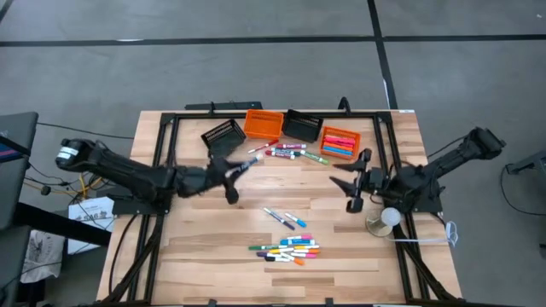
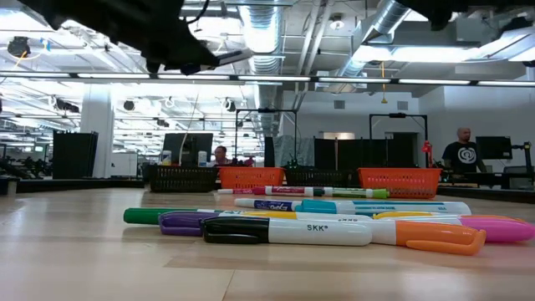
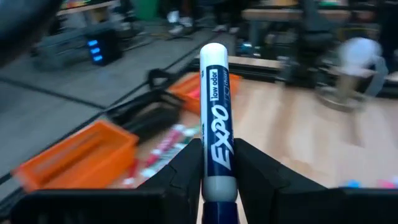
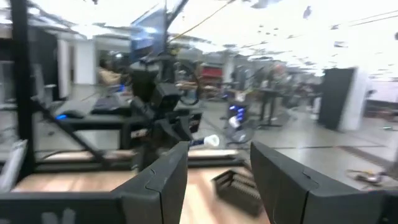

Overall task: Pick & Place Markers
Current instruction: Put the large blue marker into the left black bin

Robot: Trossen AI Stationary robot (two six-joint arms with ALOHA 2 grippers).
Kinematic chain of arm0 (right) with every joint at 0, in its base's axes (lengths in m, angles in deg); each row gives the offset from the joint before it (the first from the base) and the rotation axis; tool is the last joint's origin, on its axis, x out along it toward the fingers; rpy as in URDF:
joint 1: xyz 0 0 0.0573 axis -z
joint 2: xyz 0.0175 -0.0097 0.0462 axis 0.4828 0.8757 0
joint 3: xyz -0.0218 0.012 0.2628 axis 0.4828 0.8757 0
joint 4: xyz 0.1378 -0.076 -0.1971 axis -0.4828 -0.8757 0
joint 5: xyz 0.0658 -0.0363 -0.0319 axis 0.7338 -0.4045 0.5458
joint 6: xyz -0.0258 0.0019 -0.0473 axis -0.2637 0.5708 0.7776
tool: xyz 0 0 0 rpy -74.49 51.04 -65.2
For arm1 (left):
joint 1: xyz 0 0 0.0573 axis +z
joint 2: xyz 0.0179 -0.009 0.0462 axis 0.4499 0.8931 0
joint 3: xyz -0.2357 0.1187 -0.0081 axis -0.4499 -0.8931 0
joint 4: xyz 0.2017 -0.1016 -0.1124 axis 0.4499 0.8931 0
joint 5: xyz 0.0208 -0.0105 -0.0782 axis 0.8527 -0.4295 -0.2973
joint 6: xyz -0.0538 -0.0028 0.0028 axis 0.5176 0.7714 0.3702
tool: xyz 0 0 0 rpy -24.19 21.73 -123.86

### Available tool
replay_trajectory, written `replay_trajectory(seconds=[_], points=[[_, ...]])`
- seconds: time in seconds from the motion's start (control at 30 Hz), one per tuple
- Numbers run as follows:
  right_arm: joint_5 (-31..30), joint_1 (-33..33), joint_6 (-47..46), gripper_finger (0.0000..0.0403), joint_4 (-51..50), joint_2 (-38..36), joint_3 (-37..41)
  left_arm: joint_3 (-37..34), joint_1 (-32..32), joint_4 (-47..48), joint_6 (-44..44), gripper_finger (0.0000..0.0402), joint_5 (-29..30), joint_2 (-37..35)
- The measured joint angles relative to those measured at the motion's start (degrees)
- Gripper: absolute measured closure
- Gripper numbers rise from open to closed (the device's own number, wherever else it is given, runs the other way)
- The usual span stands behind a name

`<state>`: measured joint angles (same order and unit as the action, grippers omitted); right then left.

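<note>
My left gripper (image 1: 241,165) hovers above the table left of centre, shut on a white EXPO marker (image 3: 217,118). In the low view it shows high up, with the marker (image 2: 227,58) well above the table. My right gripper (image 1: 345,182) is open and empty over the table's right part; nothing lies between its fingers in the right wrist view (image 4: 219,168). One cluster of markers (image 1: 288,249) lies flat near the near edge and another (image 1: 290,152) lies in front of the bins. A few loose markers (image 1: 283,217) lie between them. My left gripper pinches the marker between its two fingers (image 3: 186,171) on the white barrel's lower part (image 3: 219,177), just above the blue end (image 3: 221,208). The fingers lie along the marker, which sticks out forward past them. It is lifted clear of the table, its white end (image 1: 256,158) toward the bins.
Along the far edge stand a black bin (image 1: 223,134), an orange bin (image 1: 263,124), a second black bin (image 1: 302,126) and an orange bin (image 1: 339,142) with markers in it. A white ball on a round base (image 1: 384,222) stands by the right arm. People show in the room beyond the table.
</note>
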<state>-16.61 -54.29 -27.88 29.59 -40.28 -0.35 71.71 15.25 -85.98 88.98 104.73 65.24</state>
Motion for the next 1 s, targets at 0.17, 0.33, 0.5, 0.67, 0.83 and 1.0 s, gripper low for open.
replay_trajectory(seconds=[0.17,0.33,0.5,0.67,0.83,1.0], points=[[0.85,4.05,0.08,0.0239,-0.89,-0.01,-1.98,0.00,6.65,5.98,0.71,0.0317,-1.53,-3.81],[1.06,4.67,-3.77,0.0239,-4.98,0.06,-1.98,0.00,11.80,11.96,2.91,0.0317,-1.97,-4.98],[1.05,3.84,-8.23,0.0239,-8.43,0.08,-1.96,-0.02,15.90,15.41,4.59,0.0317,-2.19,-4.12],[1.05,3.67,-12.40,0.0239,-9.94,0.06,-1.96,-0.02,19.52,16.65,4.63,0.0317,-2.23,-2.84],[1.04,3.70,-15.62,0.0239,-10.79,0.42,-1.96,-0.02,24.10,20.98,4.58,0.0317,-4.68,-2.61],[1.01,3.13,-17.50,0.0239,-10.82,2.68,-1.96,-0.21,27.56,24.18,4.46,0.0317,-8.75,-2.59]])
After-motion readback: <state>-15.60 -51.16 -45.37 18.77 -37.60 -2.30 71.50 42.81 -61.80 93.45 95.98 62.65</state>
